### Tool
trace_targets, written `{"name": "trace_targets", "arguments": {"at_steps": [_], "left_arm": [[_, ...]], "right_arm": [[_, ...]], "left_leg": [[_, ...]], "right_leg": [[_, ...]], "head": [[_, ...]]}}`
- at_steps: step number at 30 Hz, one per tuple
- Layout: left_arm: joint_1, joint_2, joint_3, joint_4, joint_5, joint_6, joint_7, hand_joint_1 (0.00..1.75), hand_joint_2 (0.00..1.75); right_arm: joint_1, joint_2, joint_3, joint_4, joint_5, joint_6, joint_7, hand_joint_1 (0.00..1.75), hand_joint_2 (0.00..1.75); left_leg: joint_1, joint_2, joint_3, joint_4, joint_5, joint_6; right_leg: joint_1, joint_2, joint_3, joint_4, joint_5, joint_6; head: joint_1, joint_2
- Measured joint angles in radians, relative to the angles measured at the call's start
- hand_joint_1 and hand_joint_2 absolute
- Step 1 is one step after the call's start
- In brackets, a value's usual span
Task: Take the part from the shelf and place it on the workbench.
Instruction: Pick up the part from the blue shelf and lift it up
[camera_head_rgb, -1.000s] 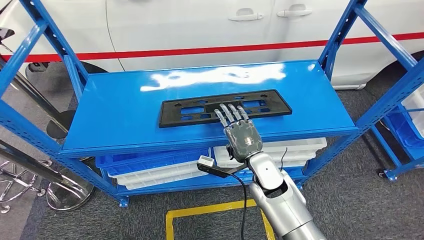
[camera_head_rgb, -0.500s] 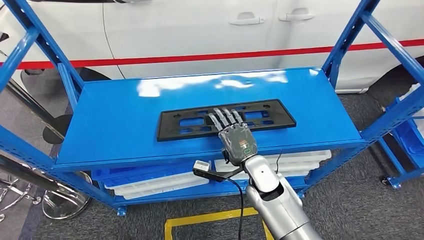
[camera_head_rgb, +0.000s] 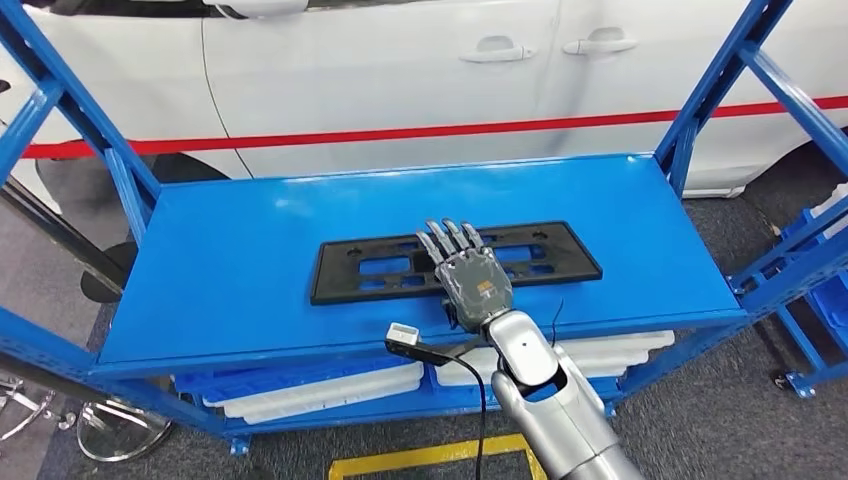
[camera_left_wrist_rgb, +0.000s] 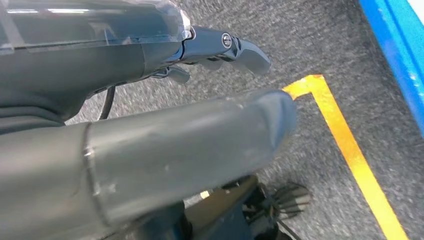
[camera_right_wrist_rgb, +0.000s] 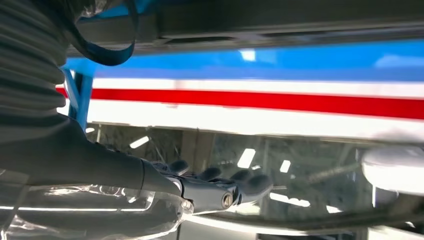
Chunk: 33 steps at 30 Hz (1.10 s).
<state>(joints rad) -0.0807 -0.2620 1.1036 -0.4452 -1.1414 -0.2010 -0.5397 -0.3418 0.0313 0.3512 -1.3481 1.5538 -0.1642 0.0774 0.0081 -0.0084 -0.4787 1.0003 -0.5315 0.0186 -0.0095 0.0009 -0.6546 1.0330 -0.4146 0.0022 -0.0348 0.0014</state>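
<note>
Trouble could start with the big white car parked right behind the blue shelf: if the part swings out wide on its way off, it might bump the car door. The shelf's slanted blue posts stand on both sides, and a long thing could catch on them. The part is a long, flat, black plate with holes, lying near the middle of the top shelf board. The right hand hovers above it with its fingers stretched out straight, so it is neither pressing nor holding. A flat part on a smooth board is hard to pick up; I think it could slide away or tip when one end lifts. The left hand hangs low over the grey floor, holding nothing, its fingers loosely bent. A thin black cable by the right wrist might snag on the shelf edge.
</note>
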Motion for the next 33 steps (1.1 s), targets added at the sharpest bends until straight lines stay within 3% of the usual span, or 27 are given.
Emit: {"name": "trace_targets", "arguments": {"at_steps": [2, 3, 6, 7, 8, 11, 12, 13, 17, 19, 21, 22, 23, 24, 26, 27, 29, 33], "left_arm": [[-0.001, 0.0, 0.0, 0.0, 0.0, 0.0, -0.001, 0.0, 0.0], [-0.002, 0.001, 0.0, 0.0, 0.001, 0.001, -0.001, 0.0, 0.0], [-0.004, 0.001, 0.0, 0.0, 0.004, 0.005, 0.003, 0.0, 0.0], [-0.003, 0.001, 0.0, 0.0, 0.005, 0.008, 0.005, 0.0, 0.0], [-0.001, 0.001, 0.0, 0.0, 0.006, 0.011, 0.007, 0.0, 0.0], [-0.002, 0.002, -0.001, -0.001, 0.006, 0.021, 0.01, 0.0, 0.0], [-0.004, 0.002, -0.001, -0.002, 0.006, 0.024, 0.01, 0.0, 0.0], [-0.005, 0.003, -0.001, -0.002, 0.006, 0.025, 0.011, 0.0, 0.0], [-0.006, 0.004, -0.003, -0.004, 0.006, 0.027, 0.011, 0.0, 0.0], [-0.009, 0.003, -0.005, -0.005, 0.006, 0.028, 0.011, 0.0, 0.0], [-0.011, 0.003, -0.007, -0.006, 0.006, 0.028, 0.011, 0.0, 0.0], [-0.011, 0.004, -0.008, -0.006, 0.006, 0.028, 0.011, 0.0, 0.0], [-0.01, 0.004, -0.008, -0.006, 0.006, 0.029, 0.011, 0.0, 0.0], [-0.01, 0.004, -0.009, -0.006, 0.006, 0.029, 0.011, 0.0, 0.0], [-0.01, 0.004, -0.011, -0.006, 0.006, 0.03, 0.011, 0.0, 0.0], [-0.011, 0.004, -0.013, -0.006, 0.007, 0.031, 0.011, 0.0, 0.0], [-0.012, 0.004, -0.017, -0.006, 0.011, 0.031, 0.011, 0.0, 0.0], [-0.013, 0.004, -0.022, -0.01, 0.017, 0.031, 0.01, 0.0, 0.0]], "right_arm": [[0.0, 0.001, 0.0, 0.0, 0.0, 0.0, 0.0, 0.0, 1.75], [-0.001, 0.002, 0.0, -0.001, 0.0, 0.0, -0.001, 0.0, 1.75], [0.0, 0.003, 0.001, 0.0, 0.0, 0.0, -0.001, 0.0, 1.75], [0.0, 0.003, 0.002, 0.0, 0.0, 0.0, 0.0, 0.0, 1.75], [0.001, 0.003, 0.003, 0.0, 0.0, 0.001, 0.001, 0.0, 1.75], [0.001, 0.003, 0.007, -0.001, 0.0, 0.008, 0.007, 0.0, 1.75], [0.0, 0.003, 0.008, -0.001, 0.0, 0.01, 0.009, 0.0, 1.75], [0.0, 0.003, 0.01, -0.001, 0.0, 0.012, 0.012, 0.0, 1.75], [-0.001, 0.003, 0.013, -0.002, 0.0, 0.016, 0.015, 0.0, 1.75], [-0.003, 0.003, 0.014, -0.003, 0.0, 0.018, 0.015, 0.0, 1.75], [-0.001, 0.002, 0.014, -0.003, 0.0, 0.02, 0.015, 0.0, 1.75], [0.001, 0.002, 0.014, -0.002, 0.0, 0.02, 0.015, 0.0, 1.75], [0.003, 0.002, 0.015, -0.002, 0.0, 0.021, 0.015, 0.0, 1.75], [0.004, 0.001, 0.015, -0.001, 0.0, 0.021, 0.015, 0.0, 1.75], [0.004, 0.001, 0.017, -0.001, 0.0, 0.021, 0.013, 0.0, 1.75], [0.003, 0.001, 0.018, 0.0, 0.0, 0.021, 0.012, 0.0, 1.75], [0.003, 0.001, 0.021, 0.003, 0.0, 0.02, 0.009, 0.0, 1.75], [0.003, 0.002, 0.028, 0.012, 0.0, 0.019, 0.004, 0.0, 1.75]], "left_leg": [[0.002, 0.002, -0.003, 0.03, -0.01, -0.01], [0.003, 0.002, -0.023, 0.069, -0.022, -0.014], [0.005, 0.003, -0.136, 0.243, -0.086, -0.021], [0.005, 0.003, -0.167, 0.272, -0.093, -0.023], [0.005, 0.003, -0.184, 0.274, -0.083, -0.024], [0.003, 0.003, -0.148, 0.11, 0.048, -0.015], [0.0, 0.003, -0.133, 0.056, 0.073, -0.009], [-0.002, 0.003, -0.125, 0.03, 0.084, -0.003], [0.0, 0.003, -0.116, 0.011, 0.093, 0.019], [0.004, 0.004, -0.11, 0.003, 0.097, 0.029], [0.002, 0.004, -0.109, 0.003, 0.095, 0.034], [0.002, 0.004, -0.109, 0.004, 0.093, 0.034], [0.002, 0.004, -0.108, 0.005, 0.091, 0.034], [0.002, 0.003, -0.107, 0.007, 0.088, 0.033], [0.002, 0.001, -0.102, 0.013, 0.081, 0.028], [0.0, 0.0, -0.101, 0.016, 0.077, 0.025], [-0.002, 0.0, -0.103, 0.018, 0.073, 0.015], [0.0, 0.002, -0.107, 0.033, 0.055, -0.006]], "right_leg": [[-0.002, 0.001, 0.018, -0.008, -0.001, -0.013], [-0.004, 0.001, 0.027, -0.012, -0.003, -0.018], [-0.003, 0.0, 0.042, -0.015, -0.016, -0.029], [-0.002, 0.001, 0.046, -0.014, -0.021, -0.03], [-0.002, 0.002, 0.05, -0.013, -0.026, -0.03], [-0.001, 0.005, 0.07, -0.008, -0.044, -0.023], [-0.001, 0.005, 0.073, -0.007, -0.048, -0.019], [0.0, 0.005, 0.074, -0.006, -0.051, -0.014], [0.002, 0.004, 0.072, 0.003, -0.066, 0.007], [0.0, 0.004, 0.039, 0.076, -0.11, 0.014], [-0.003, 0.003, -0.029, 0.204, -0.167, 0.02], [-0.004, 0.003, -0.056, 0.25, -0.177, 0.022], [-0.005, 0.003, -0.067, 0.263, -0.168, 0.024], [-0.005, 0.002, -0.057, 0.234, -0.139, 0.024], [-0.005, 0.002, 0.0, 0.107, -0.067, 0.018], [-0.003, 0.001, 0.026, 0.05, -0.046, 0.014], [0.002, 0.003, 0.046, 0.003, -0.039, 0.007], [-0.001, 0.003, 0.053, -0.012, -0.034, -0.012]], "head": [[-0.001, 0.0], [-0.001, 0.0], [-0.001, 0.0], [-0.001, 0.0], [-0.001, 0.0], [-0.001, 0.0], [-0.001, 0.0], [-0.001, 0.0], [-0.001, 0.0], [0.0, 0.0], [-0.001, 0.0], [-0.001, 0.0], [-0.001, 0.0], [-0.001, 0.0], [-0.001, 0.0], [-0.001, 0.0], [-0.001, 0.0], [-0.001, 0.0]]}}
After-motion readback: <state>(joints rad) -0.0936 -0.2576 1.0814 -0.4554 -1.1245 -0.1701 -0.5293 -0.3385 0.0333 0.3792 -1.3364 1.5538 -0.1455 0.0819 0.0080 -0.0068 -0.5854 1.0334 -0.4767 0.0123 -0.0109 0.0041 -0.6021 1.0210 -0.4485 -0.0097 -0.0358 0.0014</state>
